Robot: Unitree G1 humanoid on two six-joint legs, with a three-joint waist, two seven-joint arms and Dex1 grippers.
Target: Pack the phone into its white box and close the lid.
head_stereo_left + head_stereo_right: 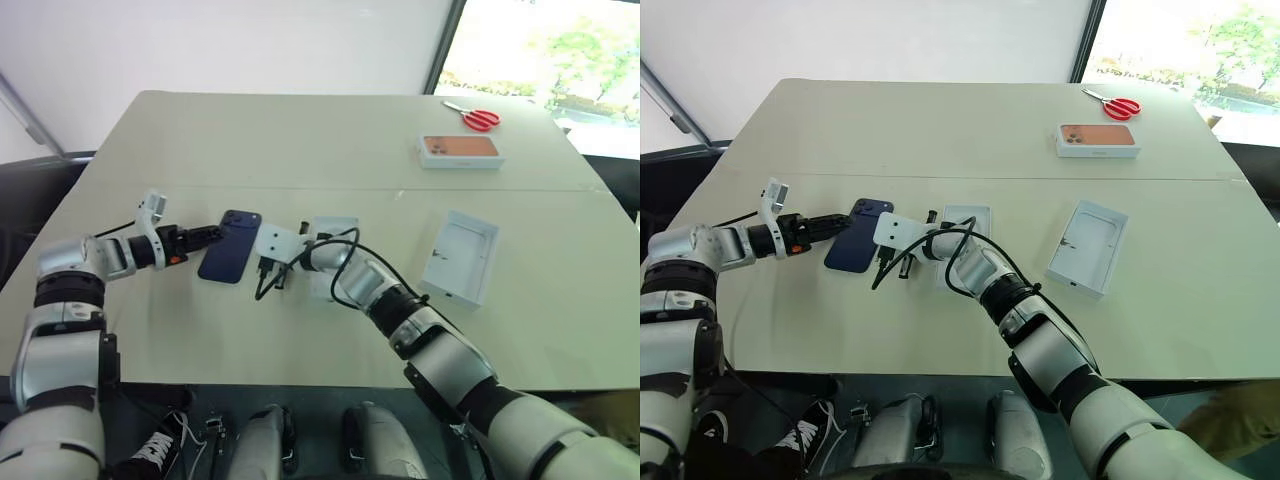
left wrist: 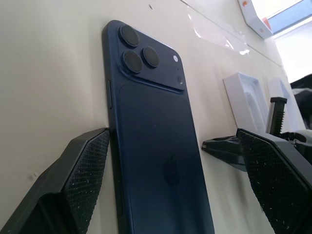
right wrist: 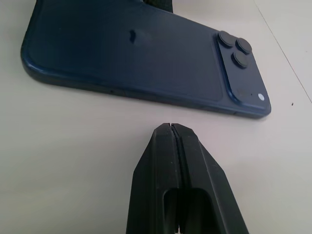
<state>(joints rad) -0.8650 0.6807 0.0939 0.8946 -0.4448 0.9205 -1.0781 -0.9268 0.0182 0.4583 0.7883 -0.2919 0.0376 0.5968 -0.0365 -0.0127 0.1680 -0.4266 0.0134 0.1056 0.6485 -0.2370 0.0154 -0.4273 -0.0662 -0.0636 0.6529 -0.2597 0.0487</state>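
The dark navy phone [image 1: 230, 247] lies back up on the beige table [image 1: 300, 140], its camera cluster at the far end. My left gripper [image 2: 170, 141] is open at the phone's left side; one finger [image 2: 83, 165] touches its long edge and the other stands apart. My right gripper [image 3: 170, 126] is shut and empty, its tip just short of the phone's other long edge. The white box [image 1: 967, 215] sits just behind my right wrist, partly hidden, with a pale rounded recess inside. Further right the lid [image 1: 460, 258] lies open side up, plain white inside.
A box printed with an orange phone [image 1: 459, 150] lies at the far right of the table, with red-handled scissors [image 1: 478, 117] beyond it. A black cable [image 1: 340, 262] loops over my right wrist. A seam crosses the table behind the phone.
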